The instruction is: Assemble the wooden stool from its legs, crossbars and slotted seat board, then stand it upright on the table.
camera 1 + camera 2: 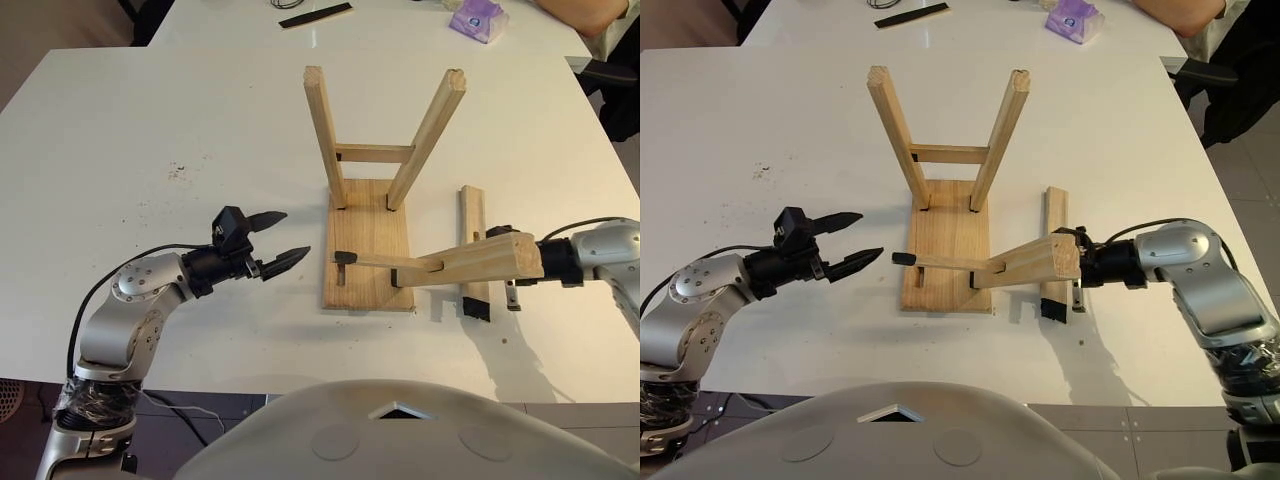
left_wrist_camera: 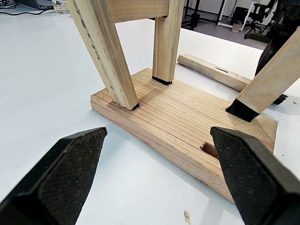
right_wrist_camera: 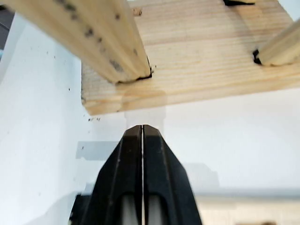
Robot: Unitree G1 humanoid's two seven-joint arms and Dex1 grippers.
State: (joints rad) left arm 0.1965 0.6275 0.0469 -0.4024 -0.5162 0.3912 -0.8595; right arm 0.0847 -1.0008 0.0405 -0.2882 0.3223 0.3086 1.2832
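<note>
— Left gripper (image 1: 295, 232)?
— Released, its fingers spread wide. It hovers over the white table (image 1: 150, 120) just to the left of the flat rectangular pale wooden seat board (image 1: 365, 225), pointing at it.
— And the right gripper (image 3: 142, 127)?
— Clenched, its fingertips pressed together with nothing between them. It sits low by the board's right edge, under a slanting square wooden leg (image 1: 470, 262). Whether that leg rests on it, I cannot tell.
— Where is the stool?
— The board lies flat on the table. Two upright wooden legs (image 1: 326, 135) stand in its far slots, joined by a short wooden crossbar (image 1: 375, 153). The slanting leg's black-tipped foot meets the board's near right part, and a thin wooden bar (image 1: 375, 264) runs from it across the board. A loose wooden leg (image 1: 472, 225) lies on the table just right of the board.
</note>
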